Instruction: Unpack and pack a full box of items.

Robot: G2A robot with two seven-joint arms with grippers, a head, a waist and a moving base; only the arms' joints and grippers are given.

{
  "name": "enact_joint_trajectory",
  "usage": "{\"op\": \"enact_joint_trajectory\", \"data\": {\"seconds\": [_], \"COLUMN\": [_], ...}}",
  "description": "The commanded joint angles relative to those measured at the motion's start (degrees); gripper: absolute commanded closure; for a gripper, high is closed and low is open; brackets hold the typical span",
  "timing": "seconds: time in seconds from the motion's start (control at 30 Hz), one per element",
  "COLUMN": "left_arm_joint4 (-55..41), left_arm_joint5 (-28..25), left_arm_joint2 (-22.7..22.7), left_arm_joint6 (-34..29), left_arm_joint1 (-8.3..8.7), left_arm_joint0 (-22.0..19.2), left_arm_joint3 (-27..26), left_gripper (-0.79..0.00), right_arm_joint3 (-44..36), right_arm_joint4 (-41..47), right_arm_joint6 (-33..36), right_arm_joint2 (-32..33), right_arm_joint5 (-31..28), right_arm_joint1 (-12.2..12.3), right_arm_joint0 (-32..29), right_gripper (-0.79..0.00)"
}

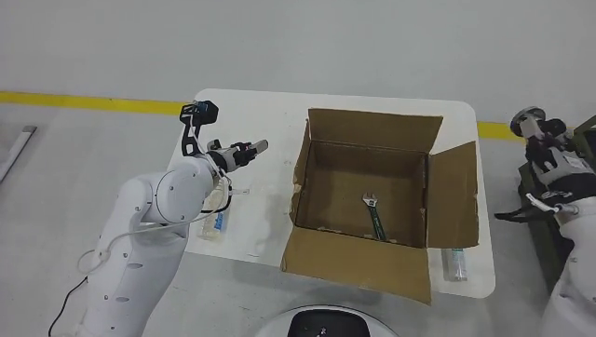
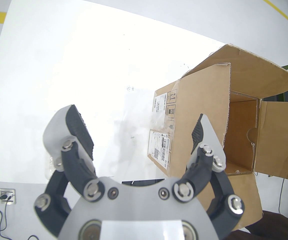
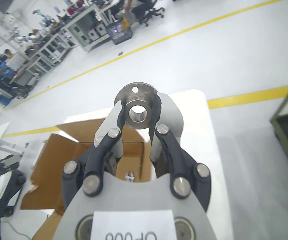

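Box: the cardboard box (image 1: pixel 358 261) (image 2: pixel 184 96) (image 3: pixel 58 156) is sitting open on the right half of the white table (image 1: pixel 270 114) (image 2: pixel 46 51) (image 3: pixel 204 131), its flaps spreading outward on all sides but the left.
Wrench: a wrench (image 1: pixel 373 216) (image 3: pixel 130 176) is lying flat on the box floor, toward the right front corner.
Metal part: a flanged metal sleeve (image 1: pixel 531 118) (image 3: pixel 144 93) is being held up in the air past the table's right edge, well apart from the box.
Right gripper: the right gripper (image 1: pixel 538 132) (image 3: pixel 138 113) is closing on the sleeve's barrel, one finger pressing each side, with the flange facing away from the wrist.
Right arm: it is standing off the table's right side, beside a dark green frame (image 3: pixel 286 116).
Left gripper: the left gripper (image 1: pixel 253 147) (image 2: pixel 138 123) is hovering above the left part of the table, left of the box, its jaws spreading wide and gripping nothing.
Left arm: the forearm is crossing the table's front left edge, the wrist bending toward the box.
Bottles: one clear bottle (image 1: pixel 213 221) is lying near the table's left front edge, partly covered by the left arm; another (image 1: pixel 454 262) is lying just beside the box's right front corner.
In the way: the box's left wall and its raised flap are standing between the left gripper and the wrench.
Floor: a yellow line (image 1: pixel 93 104) is running behind the table.
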Motion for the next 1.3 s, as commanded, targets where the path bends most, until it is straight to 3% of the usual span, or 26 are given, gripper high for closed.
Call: {"op": "enact_joint_trajectory", "data": {"seconds": [0.0,0.23,0.5,0.87,1.27], "left_arm_joint4": [0.00,0.00,0.00,0.00,0.00], "left_arm_joint5": [0.00,0.00,0.00,0.00,0.00], "left_arm_joint2": [0.00,0.00,0.00,0.00,0.00], "left_arm_joint6": [0.00,0.00,0.00,0.00,0.00], "left_arm_joint1": [0.00,0.00,0.00,0.00,0.00], "left_arm_joint0": [0.00,0.00,0.00,0.00,0.00], "left_arm_joint3": [0.00,0.00,0.00,0.00,0.00], "left_gripper": [-0.785,-0.785,-0.785,-0.785,-0.785], "right_arm_joint3": [1.08,5.58,9.12,16.76,20.79], "right_arm_joint4": [-0.65,-8.34,-17.85,-25.55,-28.87], "right_arm_joint6": [0.53,5.70,11.86,14.35,15.83], "right_arm_joint2": [3.13,7.84,0.41,-9.14,-11.48], "right_arm_joint5": [0.24,-1.61,-5.47,-9.72,-10.44], "right_arm_joint1": [0.20,1.11,1.73,2.24,2.81], "right_arm_joint0": [-1.80,-8.28,-12.33,-13.32,-12.55], "right_gripper": [0.000,0.000,0.000,0.000,0.000]}}
